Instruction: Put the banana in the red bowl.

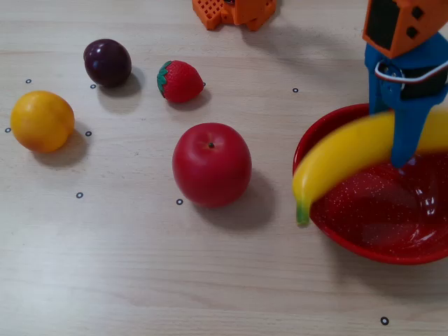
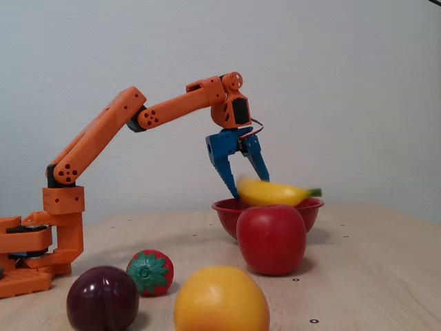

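The yellow banana (image 1: 350,150) is motion-blurred and lies across the near-left rim of the red bowl (image 1: 378,224), its green end sticking out past the rim. In the side-on fixed view the banana (image 2: 275,194) sits just above the bowl (image 2: 227,210), directly under my blue gripper (image 2: 248,185). The fingers are spread apart and do not clamp the banana. From above, one blue finger (image 1: 402,140) crosses in front of the banana, and the gripper (image 1: 406,157) hangs over the bowl.
A red apple (image 1: 211,164) stands left of the bowl. A strawberry (image 1: 180,81), a dark plum (image 1: 107,62) and a round orange-yellow fruit (image 1: 42,121) lie further left. The arm's orange base (image 1: 234,12) is at the table's far edge.
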